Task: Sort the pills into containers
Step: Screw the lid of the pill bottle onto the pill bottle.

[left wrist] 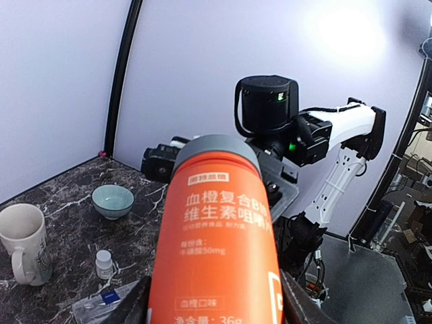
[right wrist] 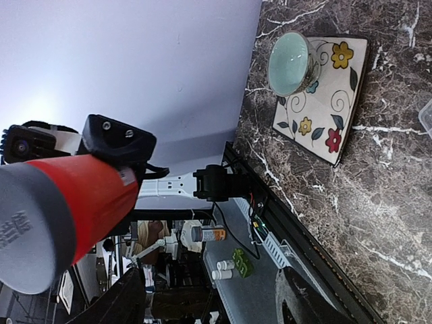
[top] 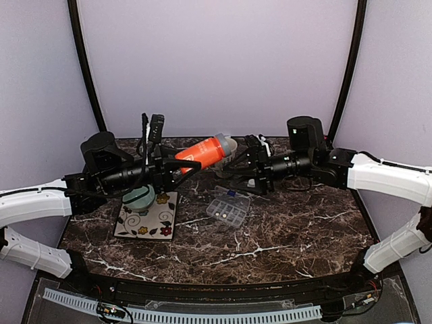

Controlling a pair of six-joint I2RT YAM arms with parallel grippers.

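While raised over the table [top: 290,236], pinched orange bottle [top: 201,152] in left gripper [top: 179,167]; pointed its grey cap [top: 228,144] toward right gripper [right wrist: 212,297], spread and holding nothing.

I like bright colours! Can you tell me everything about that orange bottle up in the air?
The orange plastic bottle is round and smooth-looking, with a grey cap on and white Chinese writing down its side. It is lifted off the dark marble table, tipped nearly sideways, cap towards the right arm. The left gripper clamps its body between its jaws; nothing else seems to touch it.
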